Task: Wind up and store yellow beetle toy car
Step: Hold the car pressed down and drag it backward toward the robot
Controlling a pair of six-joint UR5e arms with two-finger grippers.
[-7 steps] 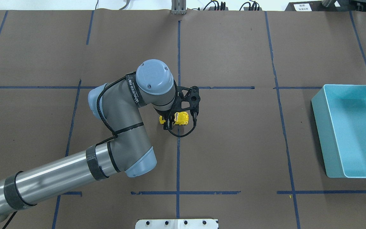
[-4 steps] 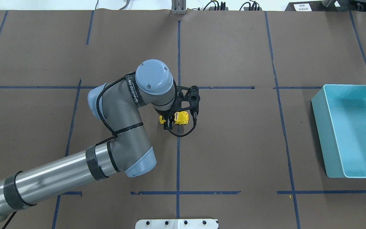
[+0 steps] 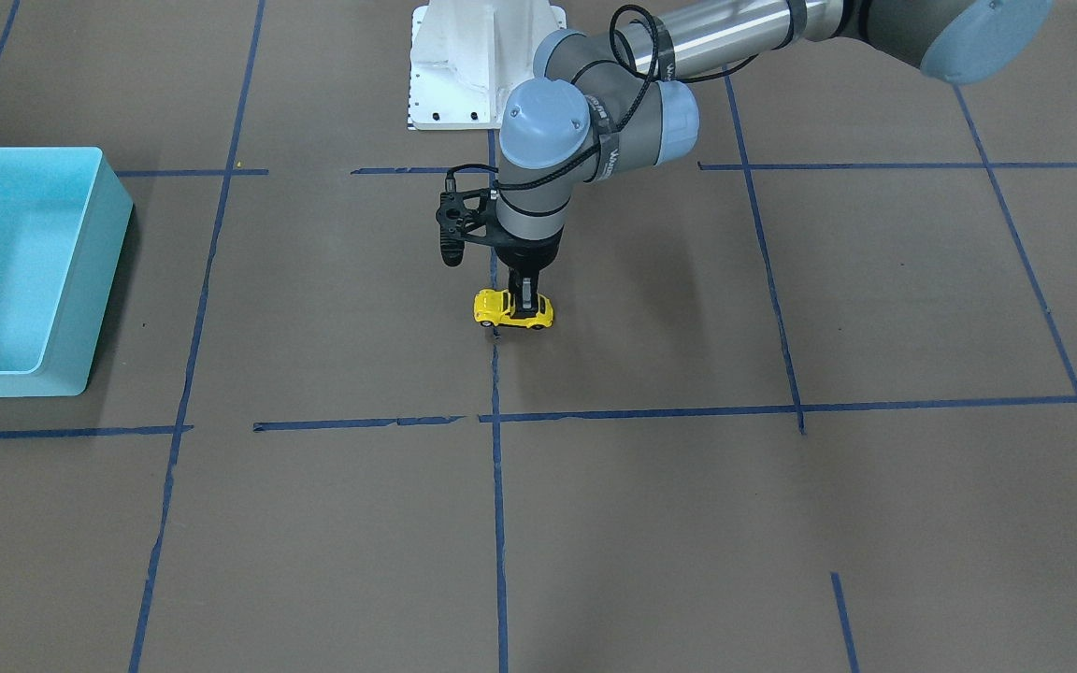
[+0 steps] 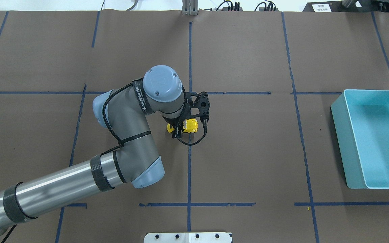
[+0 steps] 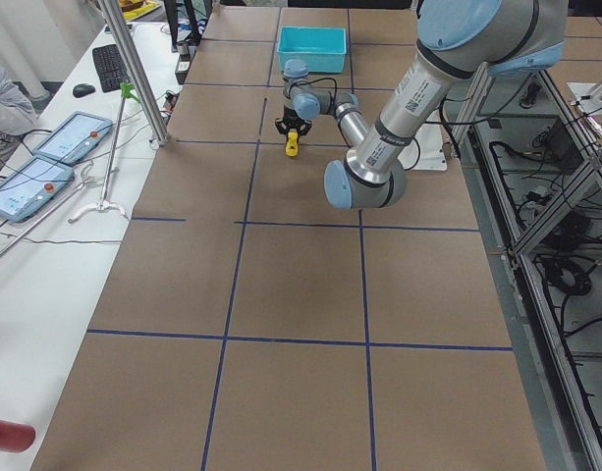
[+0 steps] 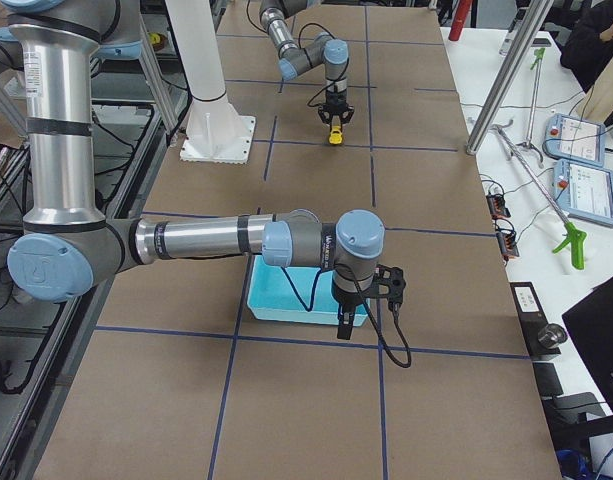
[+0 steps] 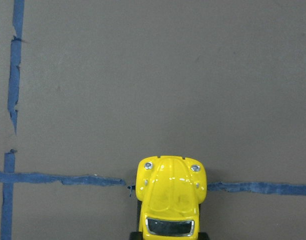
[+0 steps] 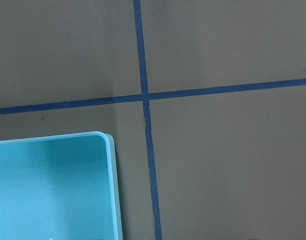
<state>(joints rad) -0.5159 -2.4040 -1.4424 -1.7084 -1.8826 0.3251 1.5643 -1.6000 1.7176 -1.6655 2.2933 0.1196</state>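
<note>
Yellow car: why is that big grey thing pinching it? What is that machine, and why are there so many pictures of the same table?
The grey tubes are two robot arms. At the end of one arm is the left gripper, a pincher with two fingers. It is closed on the yellow car, which seems to sit on the brown table. A blue bin stands at the table's end and looks empty. The other arm's right gripper hangs beside it, and it is open.

Each picture comes from its own camera: one above, one across the table, one at each end, and one on each wrist. The wrist ones show the car's hood close up and a corner of the bin.
</note>
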